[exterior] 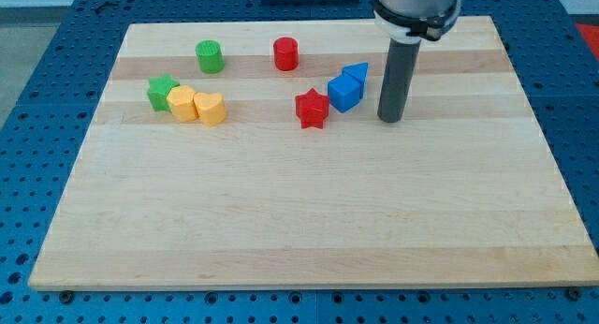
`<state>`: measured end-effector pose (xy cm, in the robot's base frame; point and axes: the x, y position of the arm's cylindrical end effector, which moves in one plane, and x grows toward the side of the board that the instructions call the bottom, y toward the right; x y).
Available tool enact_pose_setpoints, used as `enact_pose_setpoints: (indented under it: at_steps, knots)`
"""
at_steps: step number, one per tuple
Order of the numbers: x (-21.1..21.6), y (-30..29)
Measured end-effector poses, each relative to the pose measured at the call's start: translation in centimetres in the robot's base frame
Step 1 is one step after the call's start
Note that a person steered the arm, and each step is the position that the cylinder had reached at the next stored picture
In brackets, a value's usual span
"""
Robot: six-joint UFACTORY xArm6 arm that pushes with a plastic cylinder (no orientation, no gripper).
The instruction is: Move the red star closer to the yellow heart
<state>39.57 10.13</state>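
Note:
The red star (312,109) lies on the wooden board near the upper middle. The yellow heart (211,109) lies to its left, well apart from it, touching a yellow hexagon block (182,103). My tip (390,118) rests on the board to the right of the red star, just right of the blue blocks. A blue cube (343,93) sits between my tip and the star, touching the star's right side.
A blue triangular block (357,76) sits behind the blue cube. A green star (162,92) touches the yellow hexagon's left. A green cylinder (209,56) and a red cylinder (285,53) stand near the board's top. The board's wooden surface (299,212) extends toward the bottom.

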Motion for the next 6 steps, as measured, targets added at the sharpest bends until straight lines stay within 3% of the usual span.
enact_pose_setpoints:
  at_steps: [4, 6]
  knots:
    - [-0.5, -11.4]
    - [-1.7, -11.3]
